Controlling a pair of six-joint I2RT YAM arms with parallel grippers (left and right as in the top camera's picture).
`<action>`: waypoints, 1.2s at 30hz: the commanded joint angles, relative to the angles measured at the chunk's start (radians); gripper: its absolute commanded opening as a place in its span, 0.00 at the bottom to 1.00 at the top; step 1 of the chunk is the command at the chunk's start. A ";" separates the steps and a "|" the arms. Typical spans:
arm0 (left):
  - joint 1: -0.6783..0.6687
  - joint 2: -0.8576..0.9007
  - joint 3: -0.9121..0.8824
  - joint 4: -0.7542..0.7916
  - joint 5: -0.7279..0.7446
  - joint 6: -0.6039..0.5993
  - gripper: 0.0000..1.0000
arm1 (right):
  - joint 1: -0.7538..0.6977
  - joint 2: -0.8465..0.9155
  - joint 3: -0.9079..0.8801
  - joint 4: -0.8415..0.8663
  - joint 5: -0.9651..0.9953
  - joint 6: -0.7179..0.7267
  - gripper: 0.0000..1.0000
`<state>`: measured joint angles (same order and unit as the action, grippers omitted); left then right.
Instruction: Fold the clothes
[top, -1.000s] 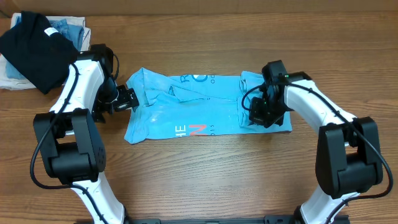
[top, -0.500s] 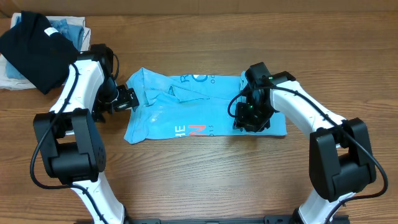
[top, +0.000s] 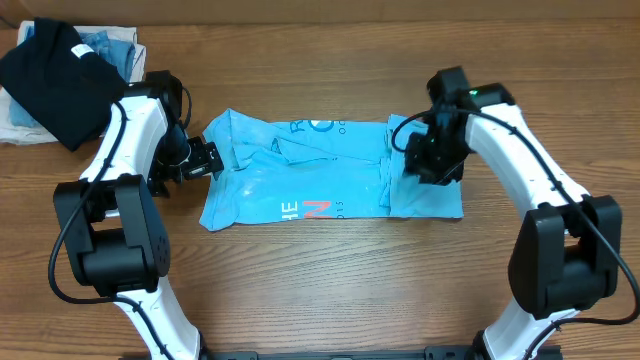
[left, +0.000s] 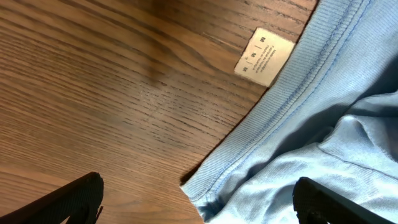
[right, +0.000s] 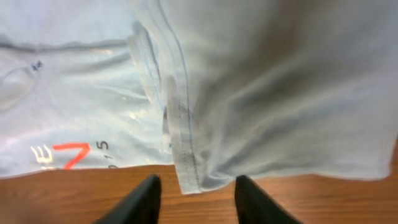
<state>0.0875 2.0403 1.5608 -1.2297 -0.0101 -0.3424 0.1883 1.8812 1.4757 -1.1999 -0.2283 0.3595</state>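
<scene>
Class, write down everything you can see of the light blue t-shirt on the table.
The t-shirt is light sky-blue and looks like soft knit cloth. It lies rumpled and partly folded, stretched left to right on the wooden table. White lettering and a red-orange mark face up near its front edge. Its ribbed collar carries a white label, and a stitched hem crosses the right end.
</scene>
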 joint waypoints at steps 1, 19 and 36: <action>0.001 -0.013 -0.003 0.006 0.011 -0.021 1.00 | 0.006 -0.007 0.021 0.023 0.017 -0.026 0.48; 0.001 -0.013 -0.003 -0.003 0.011 -0.020 1.00 | -0.106 0.140 -0.061 0.253 0.118 -0.011 0.04; -0.003 -0.013 -0.003 0.005 0.011 -0.020 1.00 | -0.179 0.084 0.077 0.158 -0.135 -0.024 0.08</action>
<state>0.0868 2.0403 1.5600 -1.2270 -0.0101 -0.3424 0.0128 2.0537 1.4887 -1.0412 -0.2577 0.3439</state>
